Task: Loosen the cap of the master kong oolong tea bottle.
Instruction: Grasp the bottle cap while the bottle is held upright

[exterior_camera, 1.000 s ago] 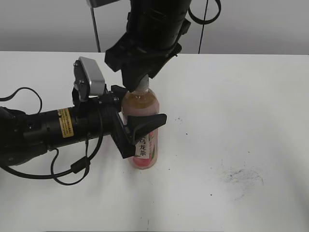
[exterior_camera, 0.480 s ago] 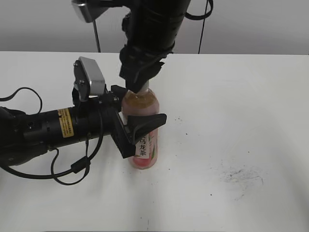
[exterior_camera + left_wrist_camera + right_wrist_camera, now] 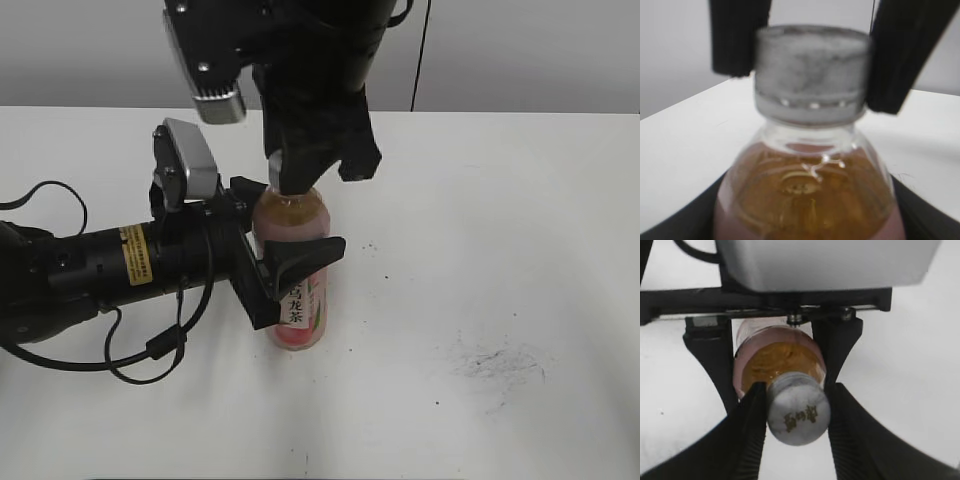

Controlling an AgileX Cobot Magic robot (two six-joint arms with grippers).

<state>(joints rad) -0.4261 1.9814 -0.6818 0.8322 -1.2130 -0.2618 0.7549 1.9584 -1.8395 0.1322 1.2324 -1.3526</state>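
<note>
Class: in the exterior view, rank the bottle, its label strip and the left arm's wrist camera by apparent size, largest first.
1. master kong oolong tea bottle
2. left wrist camera
3. white label strip

The camera may sit nearer, so its rank is unsure.

In the exterior view the right hand (image 3: pixel 290 180) hides the cap, and the left hand (image 3: pixel 285 255) covers the middle of the master kong oolong tea bottle (image 3: pixel 298 320). In the left wrist view the cap (image 3: pixel 810 75) is blurred and the bottle's lower body is cut off. The label's small characters are unreadable.
</note>
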